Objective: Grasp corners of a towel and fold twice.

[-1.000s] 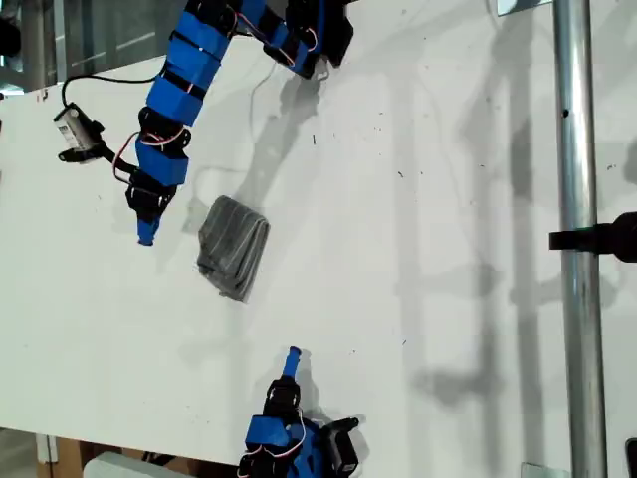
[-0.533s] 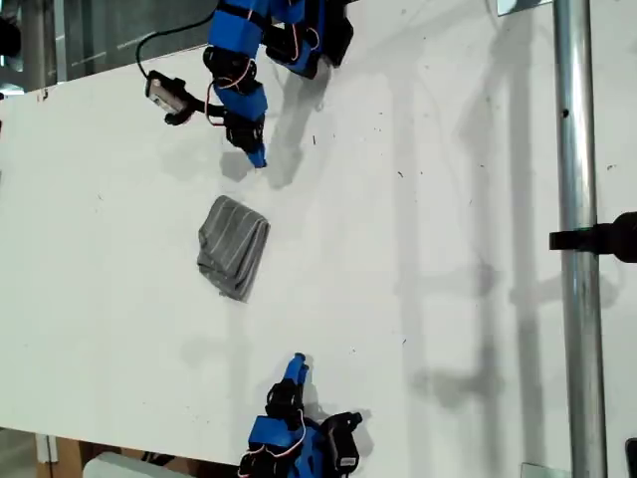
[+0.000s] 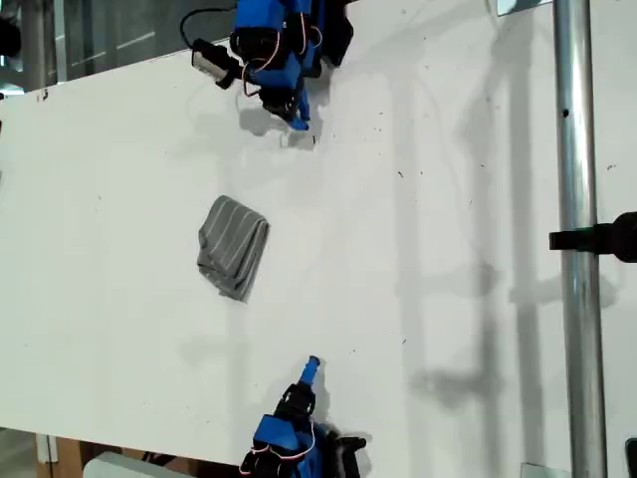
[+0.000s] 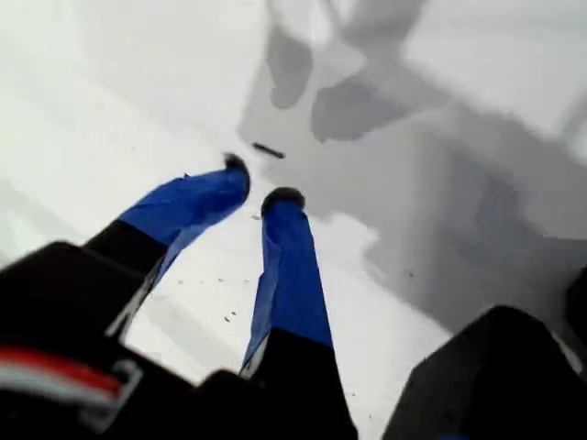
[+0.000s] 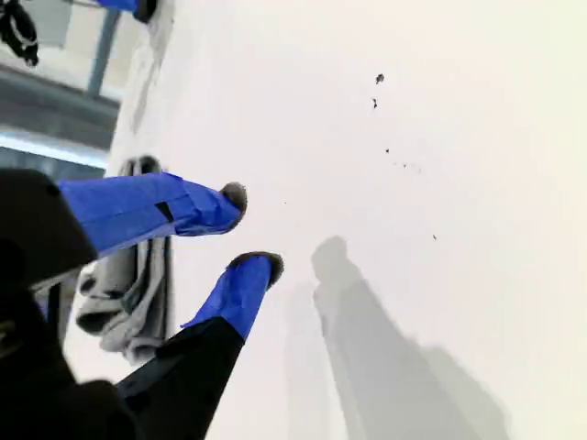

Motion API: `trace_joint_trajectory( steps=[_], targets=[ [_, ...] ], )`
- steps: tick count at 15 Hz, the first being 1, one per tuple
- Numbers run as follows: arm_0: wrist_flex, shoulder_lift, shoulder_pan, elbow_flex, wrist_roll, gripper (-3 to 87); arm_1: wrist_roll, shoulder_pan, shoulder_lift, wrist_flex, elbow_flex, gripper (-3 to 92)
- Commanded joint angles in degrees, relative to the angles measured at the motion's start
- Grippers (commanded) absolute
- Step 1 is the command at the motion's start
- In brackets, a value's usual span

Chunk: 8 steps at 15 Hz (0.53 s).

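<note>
The towel [image 3: 234, 247] lies on the white table as a small folded grey striped bundle, left of centre in the exterior view, with no gripper touching it. Its corners are tucked into the folds and I cannot tell them apart. My first gripper [image 3: 297, 119] is pulled back at the top of the exterior view, far from the towel. Its blue fingers [image 4: 292, 266] stand slightly apart over bare table with nothing between them. My second gripper [image 3: 312, 366] sits near the bottom edge of the exterior view, open and empty, and the towel [image 5: 128, 302] shows behind its fingers [image 5: 147, 211].
The white table [image 3: 418, 249] carries small dark specks [image 3: 315, 139]. A metal pole [image 3: 577, 239] with a black clamp crosses the exterior view's right side. A small camera on a cable [image 3: 207, 60] hangs off the first arm.
The first arm has swung away from beside the towel, up to the top of the exterior view. The second gripper has shifted slightly toward the exterior view's right. The towel has not moved.
</note>
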Motion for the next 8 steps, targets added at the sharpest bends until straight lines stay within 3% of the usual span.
trace_joint_trajectory(
  steps=[1, 4, 8],
  targets=[
    [0.2, 0.4, 0.0, 0.4, 2.5, 8.8, -7.5, -7.6, 11.7, 4.4, -0.9, 8.5],
    [0.2, 0.4, 0.0, 0.4, 2.5, 8.8, -7.1, -13.3, 11.3, 4.4, -0.3, 9.6],
    [0.2, 0.4, 0.0, 0.4, 2.5, 8.8, -7.1, -14.1, 11.3, 4.4, -0.3, 9.7]
  ],
)
